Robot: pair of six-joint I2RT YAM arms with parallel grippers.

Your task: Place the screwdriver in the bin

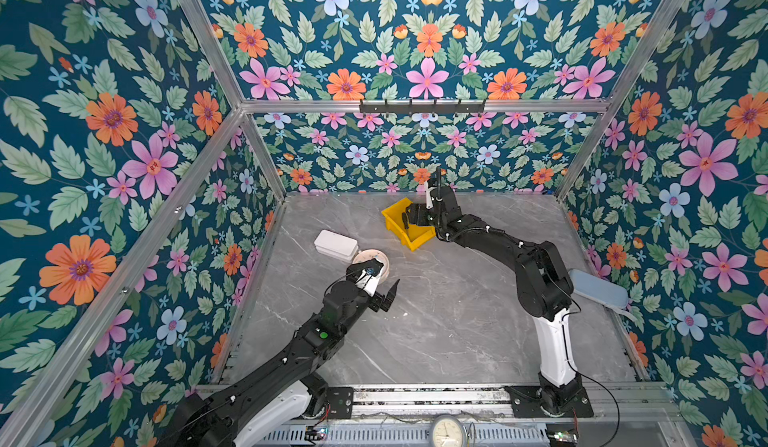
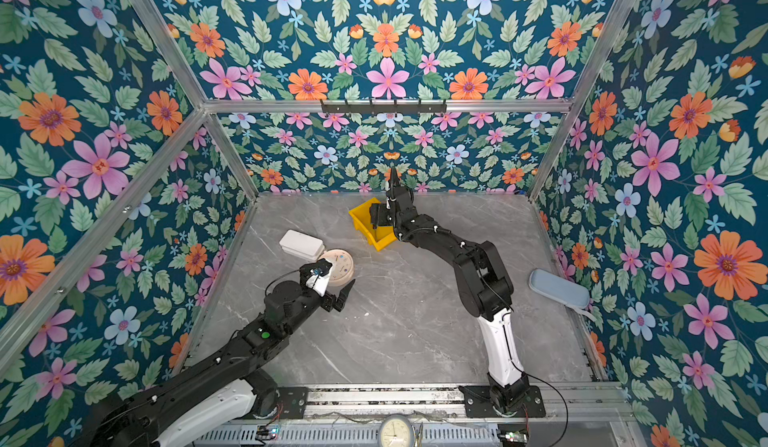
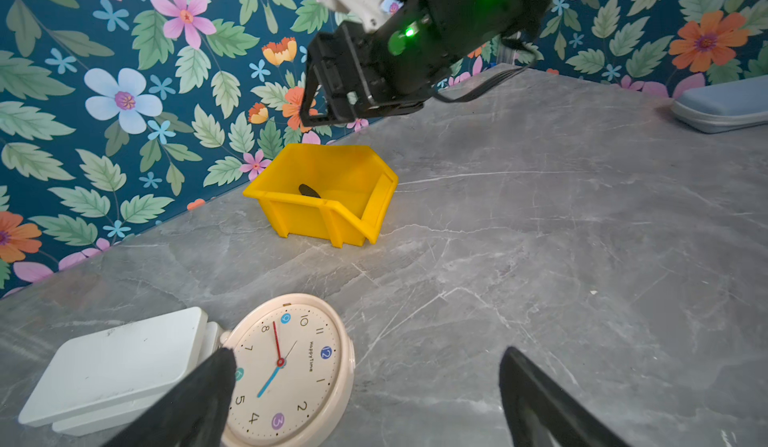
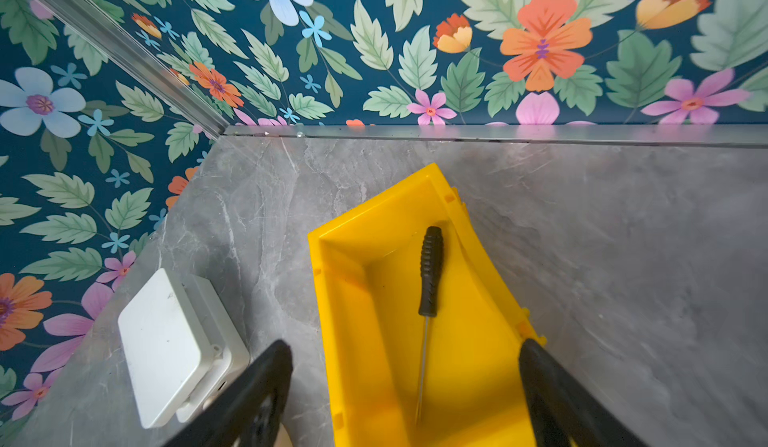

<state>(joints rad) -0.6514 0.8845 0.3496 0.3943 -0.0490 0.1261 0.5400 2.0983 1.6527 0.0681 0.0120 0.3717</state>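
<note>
Right wrist view, 1 screwdriver (image 4: 430, 272) in 1 bin (image 4: 347, 332), R jaws spread above, L jaws spread

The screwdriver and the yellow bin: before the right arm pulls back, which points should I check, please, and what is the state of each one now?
1. Screwdriver lies wholly inside the bin: ok.
2. Right gripper is open and holds nothing: ok.
3. Right gripper hangs above the bin, apart from its walls, as the left wrist view shows: ok.
4. Bin stands upright on the table: ok.
5. Left gripper is open and empty: ok.
6. Left gripper is apart from the clock: cannot tell, one finger overlaps it in the left wrist view.
</note>
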